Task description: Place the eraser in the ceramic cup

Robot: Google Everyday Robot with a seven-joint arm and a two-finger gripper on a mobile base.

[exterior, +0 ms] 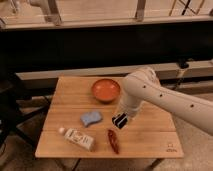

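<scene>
Ceramic cup: round, shallow, orange-red glaze; sitting far-centre on the wooden table.
Gripper: hovering just right of the blue pad, nearer than the cup; grip state cannot be told.

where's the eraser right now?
Camera view: the eraser lies on the wooden table, nearer the camera than the ceramic cup; the gripper is just image-right of it, apart.

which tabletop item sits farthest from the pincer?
The white bottle lying front-left. The pincer hangs right of the blue squarish pad; pad, orange-red glazed bowl and red pod lie nearer.
</scene>
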